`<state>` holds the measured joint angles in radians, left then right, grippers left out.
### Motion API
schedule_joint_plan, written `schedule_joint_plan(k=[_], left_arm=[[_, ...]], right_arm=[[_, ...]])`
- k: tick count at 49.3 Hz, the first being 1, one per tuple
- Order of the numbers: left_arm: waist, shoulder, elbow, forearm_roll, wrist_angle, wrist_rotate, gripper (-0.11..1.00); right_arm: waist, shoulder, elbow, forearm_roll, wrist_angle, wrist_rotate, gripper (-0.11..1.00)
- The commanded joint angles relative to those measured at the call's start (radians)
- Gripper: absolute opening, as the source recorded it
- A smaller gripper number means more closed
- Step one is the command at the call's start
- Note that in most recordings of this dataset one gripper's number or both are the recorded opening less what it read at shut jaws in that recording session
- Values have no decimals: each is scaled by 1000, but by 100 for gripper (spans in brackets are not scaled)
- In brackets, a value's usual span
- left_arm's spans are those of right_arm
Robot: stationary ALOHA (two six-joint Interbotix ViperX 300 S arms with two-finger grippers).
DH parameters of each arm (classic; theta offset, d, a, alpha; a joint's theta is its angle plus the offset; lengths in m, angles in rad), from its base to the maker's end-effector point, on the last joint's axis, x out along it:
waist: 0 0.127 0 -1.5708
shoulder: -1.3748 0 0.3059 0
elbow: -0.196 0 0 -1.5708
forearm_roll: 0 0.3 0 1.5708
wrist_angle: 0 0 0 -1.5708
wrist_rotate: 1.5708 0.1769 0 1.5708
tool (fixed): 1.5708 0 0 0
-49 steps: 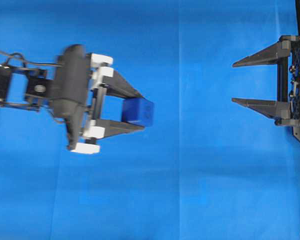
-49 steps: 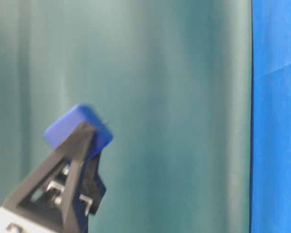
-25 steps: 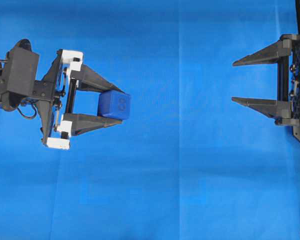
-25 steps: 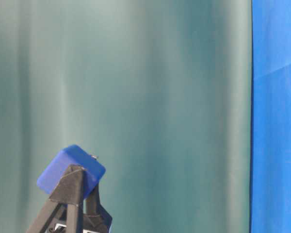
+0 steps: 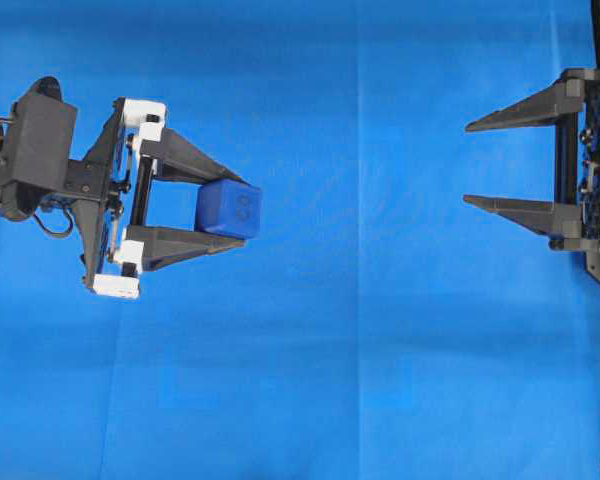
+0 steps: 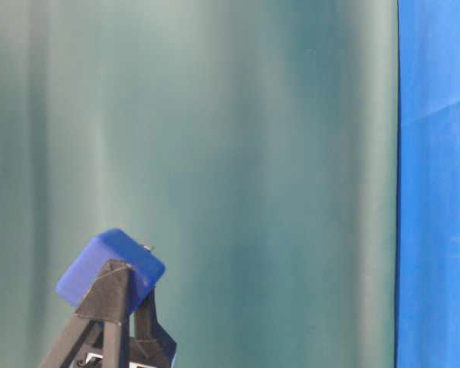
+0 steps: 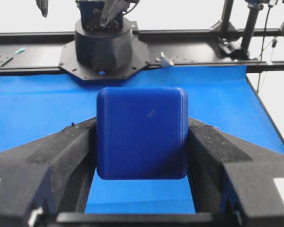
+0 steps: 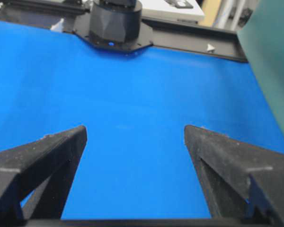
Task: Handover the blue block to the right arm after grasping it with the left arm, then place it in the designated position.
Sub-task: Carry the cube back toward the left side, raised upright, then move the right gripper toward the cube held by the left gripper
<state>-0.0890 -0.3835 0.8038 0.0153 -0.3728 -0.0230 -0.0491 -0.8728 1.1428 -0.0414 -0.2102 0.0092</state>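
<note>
The blue block [image 5: 228, 209] is a small dark-blue cube with a faint mark on one face, pinched between the two black fingers of my left gripper [image 5: 238, 212]. In the left wrist view the block [image 7: 142, 133] fills the gap between both pads and hangs above the cloth. The table-level view shows the block [image 6: 111, 267] raised on the fingertips. My right gripper [image 5: 467, 164] is at the far right, open wide, fingers pointing left, nothing between them; in its wrist view the right gripper [image 8: 135, 132] frames only bare cloth.
Bright blue cloth [image 5: 360, 350] covers the table between the two grippers. The opposite arm's black base [image 7: 103, 47] stands at the cloth's far edge in the left wrist view. A teal-green curtain [image 6: 253, 153] backs the table-level view.
A second ago my left gripper swung left with the block in its grip; over the last half second it has held still. The right gripper has not moved.
</note>
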Motion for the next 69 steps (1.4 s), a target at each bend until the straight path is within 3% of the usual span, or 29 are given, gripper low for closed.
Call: schedule_joint_plan(k=[1,12,25,47,61,69], left_arm=[[3,-15,-14,0,-11,-2,48],[3,-15,-12,-5,-11,-3,48],[3,-15,-14,-5,-11,-3,48],[6,-15,-14,-5,-14,-3,48],[6,-14,-14,-5,-15,-5,48],[6,-15,-15,-6,-15,-5,48]], right_arm=[[5,3,-29,-35,-5,-2,97],[12,2,-38,-152,6,-38,97],[12,2,-64,-351,14,-138,95],[21,-8,-77,-594,12,-333,95],[60,-2,-78,-758,12,-407,95],[66,2,-81,-822,14,-417,95]])
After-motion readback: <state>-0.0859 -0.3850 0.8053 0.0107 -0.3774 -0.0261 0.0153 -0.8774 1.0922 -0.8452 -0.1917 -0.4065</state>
